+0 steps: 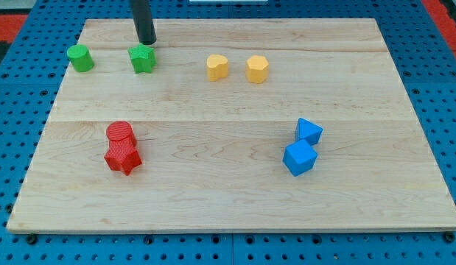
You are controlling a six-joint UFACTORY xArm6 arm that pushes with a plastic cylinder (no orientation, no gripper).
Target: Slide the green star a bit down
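Eight blocks on wooden board, blue pegboard around

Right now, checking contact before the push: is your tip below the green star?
No, my tip sits just above the green star, toward the view's top.

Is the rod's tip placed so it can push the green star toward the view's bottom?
Probably yes: my tip sits just above the green star, at its top edge, and nothing lies close below the star.

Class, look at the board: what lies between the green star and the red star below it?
The red cylinder: in the camera view, it and bare wood separate the green star from the red star. My tip touches the green star's top edge.
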